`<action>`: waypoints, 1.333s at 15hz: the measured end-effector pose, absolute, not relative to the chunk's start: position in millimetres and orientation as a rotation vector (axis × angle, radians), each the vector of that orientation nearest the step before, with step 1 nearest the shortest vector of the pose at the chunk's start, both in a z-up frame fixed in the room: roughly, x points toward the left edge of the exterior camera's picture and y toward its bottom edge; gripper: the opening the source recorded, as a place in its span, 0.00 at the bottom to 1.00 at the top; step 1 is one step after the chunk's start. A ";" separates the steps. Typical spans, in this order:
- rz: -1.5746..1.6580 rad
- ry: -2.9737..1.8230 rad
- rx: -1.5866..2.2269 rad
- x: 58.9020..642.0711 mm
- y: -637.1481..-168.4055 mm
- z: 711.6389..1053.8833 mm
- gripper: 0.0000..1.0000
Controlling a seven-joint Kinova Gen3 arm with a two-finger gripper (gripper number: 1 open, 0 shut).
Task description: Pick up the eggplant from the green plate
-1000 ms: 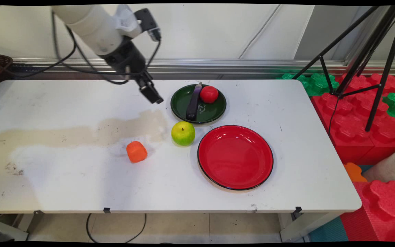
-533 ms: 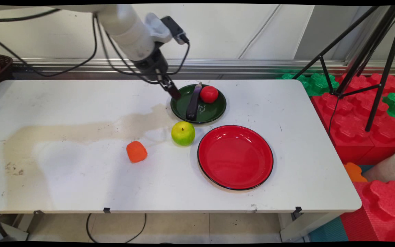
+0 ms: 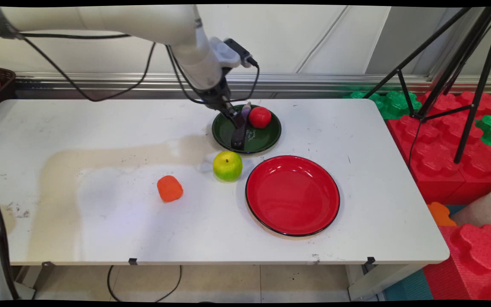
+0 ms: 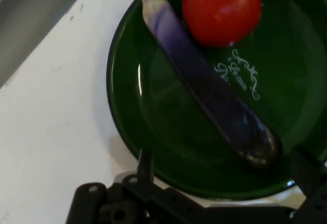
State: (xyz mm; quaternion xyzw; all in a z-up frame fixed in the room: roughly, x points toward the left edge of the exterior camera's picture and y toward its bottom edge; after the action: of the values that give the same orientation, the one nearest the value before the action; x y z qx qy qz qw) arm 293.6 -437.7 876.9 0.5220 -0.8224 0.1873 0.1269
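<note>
The fingers (image 4: 145,162) are seen spread wide with nothing held. The gripper (image 4: 224,157) is poised low over the green plate (image 4: 127,112), and the dark end of the eggplant (image 4: 214,94) is framed between the fingers without being touched. A red tomato (image 4: 222,9) is set against the eggplant's far side. From the upper left the arm is angled down over the table (image 3: 100,221). A green apple (image 3: 227,166) is found nearer.

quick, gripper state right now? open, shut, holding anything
Black two-finger gripper: open, holding nothing, fingers either side of the purple eggplant's dark end, above the dark green plate.
</note>
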 end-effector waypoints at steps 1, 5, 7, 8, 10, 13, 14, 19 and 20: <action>0.542 -2.384 1.539 289.8 -444.4 868.4 1.00; 0.528 -2.355 1.592 279.5 -460.7 845.3 1.00; 0.523 -2.340 1.618 275.0 -467.1 834.8 1.00; 0.520 -2.331 1.634 272.7 -470.4 828.9 1.00; 0.516 -2.318 1.659 269.0 -475.3 820.0 1.00; 0.510 -2.285 1.709 263.1 -482.5 804.7 1.00; 0.509 -2.274 1.722 261.8 -484.0 801.2 1.00; 0.508 -2.212 1.787 255.9 -488.4 788.7 0.00; 0.512 -2.194 1.802 255.3 -488.7 787.2 0.00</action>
State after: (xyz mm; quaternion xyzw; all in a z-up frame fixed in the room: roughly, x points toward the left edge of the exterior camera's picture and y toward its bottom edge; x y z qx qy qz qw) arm 255.3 -488.7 787.2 0.6194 -0.7543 0.1758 0.1278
